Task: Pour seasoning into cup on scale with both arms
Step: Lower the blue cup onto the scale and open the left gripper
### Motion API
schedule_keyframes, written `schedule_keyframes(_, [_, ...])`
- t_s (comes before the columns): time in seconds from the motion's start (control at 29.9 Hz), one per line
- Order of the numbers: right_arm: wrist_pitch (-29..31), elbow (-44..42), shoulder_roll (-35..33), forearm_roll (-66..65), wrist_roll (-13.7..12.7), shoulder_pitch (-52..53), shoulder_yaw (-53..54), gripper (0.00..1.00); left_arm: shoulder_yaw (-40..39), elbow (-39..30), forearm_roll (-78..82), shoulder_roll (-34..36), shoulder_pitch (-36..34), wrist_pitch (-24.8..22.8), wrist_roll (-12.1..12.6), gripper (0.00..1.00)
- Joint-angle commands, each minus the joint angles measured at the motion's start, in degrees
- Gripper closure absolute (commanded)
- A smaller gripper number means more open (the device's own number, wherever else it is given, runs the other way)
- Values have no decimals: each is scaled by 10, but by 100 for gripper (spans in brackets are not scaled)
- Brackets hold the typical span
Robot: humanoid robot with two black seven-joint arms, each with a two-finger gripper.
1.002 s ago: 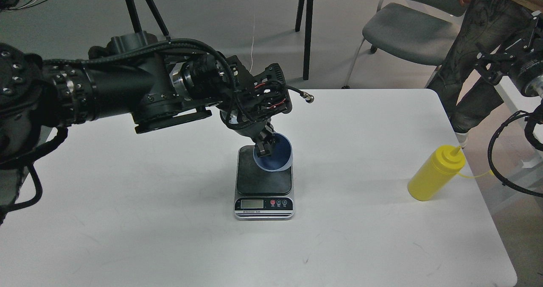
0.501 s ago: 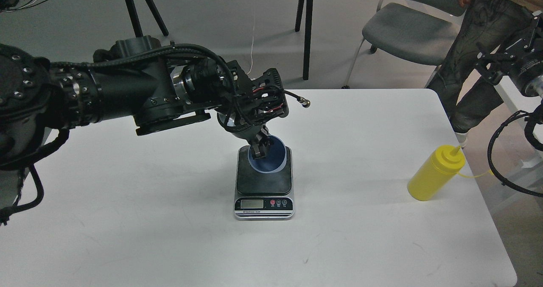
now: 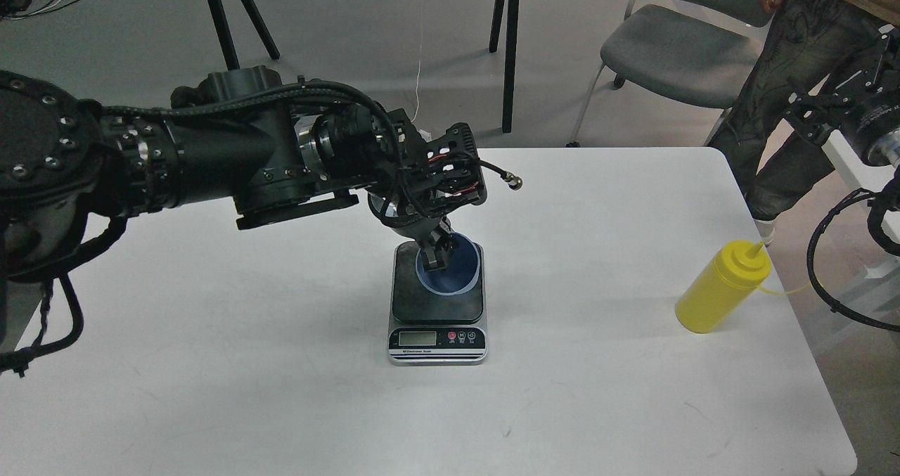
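Observation:
The light-blue cup (image 3: 453, 273) stands upright on the dark plate of the scale (image 3: 436, 307) in the middle of the table. My left gripper (image 3: 430, 254) reaches down from the left and is shut on the cup's left rim, one finger inside and one outside. The yellow seasoning bottle (image 3: 721, 290) stands alone near the table's right edge, its tip cap hanging off to the right. My right arm's end (image 3: 808, 114) shows dark at the upper right, off the table and well above the bottle; its fingers cannot be told apart.
A person (image 3: 794, 75) stands just past the table's far right corner, next to a grey chair (image 3: 675, 47). Black table legs (image 3: 510, 47) stand behind the table. A black cable loop (image 3: 837, 258) hangs beside the bottle at the right edge.
My left gripper has lowered the cup from a raised tilt down onto the scale's plate, where it now stands upright. The bottle and right arm have hardly moved.

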Motion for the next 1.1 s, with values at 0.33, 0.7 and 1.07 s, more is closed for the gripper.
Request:
schedule_keyframes(0.33, [0, 0, 2, 0, 1, -5, 8, 0, 8, 14, 2, -4, 6, 0, 0, 91])
schedule_keyframes(0.7, [0, 0, 1, 0, 1, -6, 9, 0, 8, 14, 2, -3, 7, 0, 0, 87])
schedule_keyframes(1.07, [0, 1, 1, 0, 1, -6, 9, 0, -1, 36, -7, -4, 10, 0, 0, 62])
